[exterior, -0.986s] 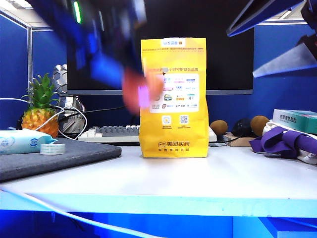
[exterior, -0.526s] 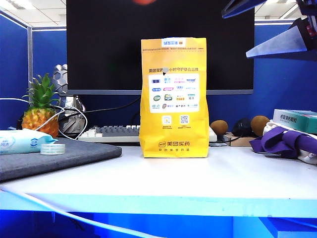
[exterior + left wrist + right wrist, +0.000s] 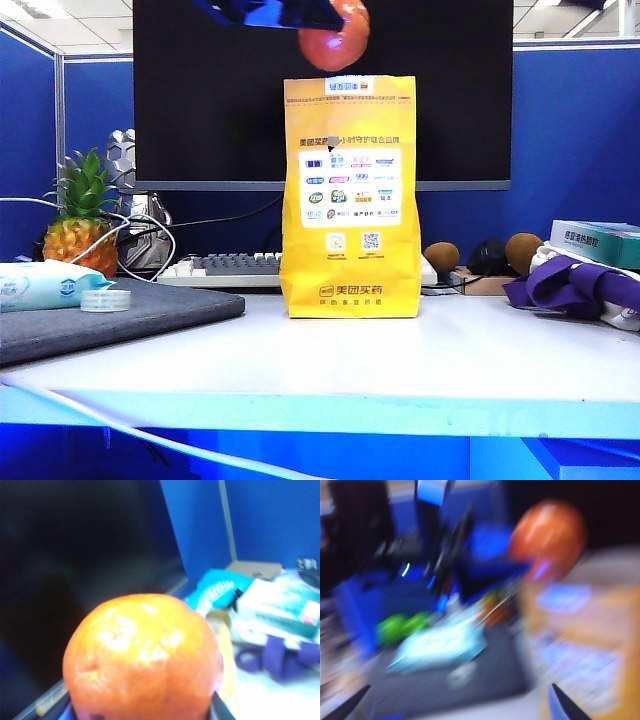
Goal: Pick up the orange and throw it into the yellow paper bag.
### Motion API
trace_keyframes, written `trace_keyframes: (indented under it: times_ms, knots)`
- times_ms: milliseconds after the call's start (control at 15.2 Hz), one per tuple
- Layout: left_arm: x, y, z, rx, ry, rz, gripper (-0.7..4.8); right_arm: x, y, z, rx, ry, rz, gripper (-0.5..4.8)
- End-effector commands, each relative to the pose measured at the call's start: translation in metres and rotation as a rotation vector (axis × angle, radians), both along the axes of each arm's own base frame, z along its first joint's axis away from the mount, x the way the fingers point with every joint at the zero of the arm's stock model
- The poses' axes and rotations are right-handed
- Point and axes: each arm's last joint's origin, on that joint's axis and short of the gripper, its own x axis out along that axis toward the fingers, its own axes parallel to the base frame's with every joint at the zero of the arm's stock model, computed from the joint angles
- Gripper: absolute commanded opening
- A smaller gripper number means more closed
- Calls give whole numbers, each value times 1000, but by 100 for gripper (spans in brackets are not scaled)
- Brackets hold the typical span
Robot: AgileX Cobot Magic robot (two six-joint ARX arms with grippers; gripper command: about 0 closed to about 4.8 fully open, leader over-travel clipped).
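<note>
One left gripper (image 3: 318, 18) is clamping the orange (image 3: 334, 40) above the yellow paper bag (image 3: 350, 200) mid-worktop; its top is standing open. The right gripper's (image 3: 460, 704) tips are spreading wide, holding nothing.

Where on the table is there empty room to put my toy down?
The widest bare patch is the white table in front of the yellow paper bag, between the grey mat and the purple cloth. Behind the bag it's crowded: keyboard, pineapple, brown fruits.
</note>
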Motion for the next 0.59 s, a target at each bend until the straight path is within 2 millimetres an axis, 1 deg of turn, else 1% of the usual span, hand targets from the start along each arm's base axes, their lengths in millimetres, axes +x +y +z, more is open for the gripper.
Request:
trace_keyframes:
  times_ms: [66, 197, 263, 394, 526, 591]
  knots:
    - [14, -8, 7, -15, -27, 0, 205, -2, -5, 12, -79, -229, -186, 479]
    - [26, -15, 4, -1, -3, 1, 205, -2, -8, 14, -138, -281, -337, 479]
    - [30, -17, 2, 10, 16, 3, 205, -2, -9, 14, -164, -302, -364, 479]
    - [35, -20, -5, 22, 33, 8, 205, -2, -9, 14, -170, -307, -365, 479]
    - [39, -19, -8, 25, 32, 26, 210, -2, -9, 14, -170, -307, -364, 479]
    - [39, -19, -7, 31, 24, 24, 277, -2, -9, 14, -170, -307, -362, 479]
